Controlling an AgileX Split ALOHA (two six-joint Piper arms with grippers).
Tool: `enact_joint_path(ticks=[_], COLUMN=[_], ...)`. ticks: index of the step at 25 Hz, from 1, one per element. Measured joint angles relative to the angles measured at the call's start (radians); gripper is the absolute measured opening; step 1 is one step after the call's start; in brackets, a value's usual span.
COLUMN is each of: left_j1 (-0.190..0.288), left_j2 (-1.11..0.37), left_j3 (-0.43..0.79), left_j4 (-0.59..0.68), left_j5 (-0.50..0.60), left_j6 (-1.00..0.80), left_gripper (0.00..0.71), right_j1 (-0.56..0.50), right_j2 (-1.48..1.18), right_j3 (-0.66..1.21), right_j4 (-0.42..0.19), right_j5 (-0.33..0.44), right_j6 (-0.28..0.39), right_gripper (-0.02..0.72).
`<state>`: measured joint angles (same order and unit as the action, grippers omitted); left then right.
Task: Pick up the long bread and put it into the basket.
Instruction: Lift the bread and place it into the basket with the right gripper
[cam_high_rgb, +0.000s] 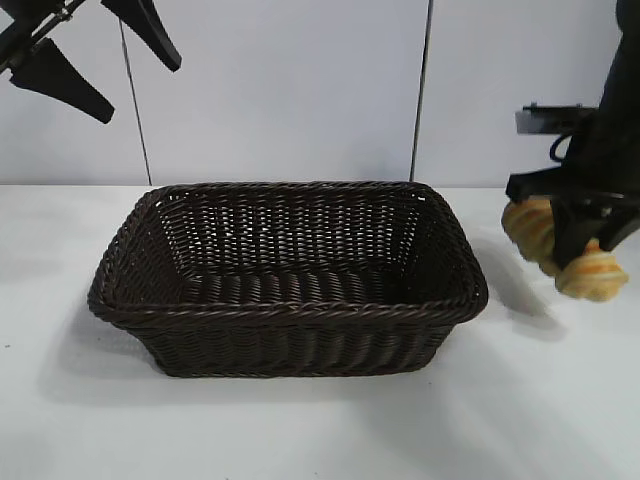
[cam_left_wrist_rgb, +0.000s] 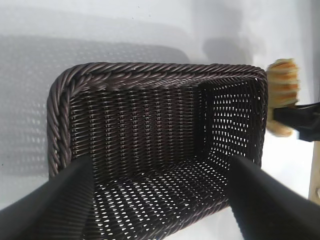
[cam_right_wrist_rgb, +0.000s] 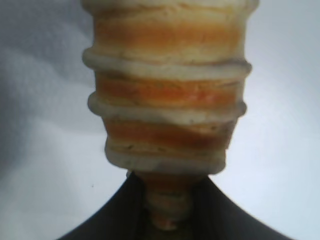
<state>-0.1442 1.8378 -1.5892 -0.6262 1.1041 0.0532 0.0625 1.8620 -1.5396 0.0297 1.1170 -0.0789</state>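
Observation:
The long bread (cam_high_rgb: 592, 273), golden with orange-brown ridges, hangs above the white table to the right of the basket (cam_high_rgb: 290, 300). My right gripper (cam_high_rgb: 572, 238) is shut on it near its middle, both ends sticking out. In the right wrist view the bread (cam_right_wrist_rgb: 167, 90) fills the upper middle of the frame and is pinched between the dark fingers (cam_right_wrist_rgb: 220, 210). The left wrist view looks down into the dark brown wicker basket (cam_left_wrist_rgb: 125, 75), with the bread (cam_left_wrist_rgb: 283, 85) beyond its far rim. My left gripper (cam_high_rgb: 105, 65) hangs open high at the back left.
White table (cam_high_rgb: 320, 430) runs all around the basket. A pale wall with two dark vertical seams (cam_high_rgb: 422, 90) stands behind it.

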Motion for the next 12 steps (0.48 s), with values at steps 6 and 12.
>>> enact_joint_path(ticks=[6, 12], left_j1=[0.000, 0.000], left_j2=[0.000, 0.000], left_j3=[0.000, 0.000], left_j4=[0.000, 0.000], left_j5=[0.000, 0.000], left_j6=[0.000, 0.000], left_gripper=[0.539, 0.539], right_j1=[0.000, 0.000], right_j2=[0.000, 0.000], right_j3=[-0.079, -0.087], right_j4=[0.052, 0.116], right_j5=[0.089, 0.101], right_j6=[-0.002, -0.028], right_gripper=[0.159, 0.159])
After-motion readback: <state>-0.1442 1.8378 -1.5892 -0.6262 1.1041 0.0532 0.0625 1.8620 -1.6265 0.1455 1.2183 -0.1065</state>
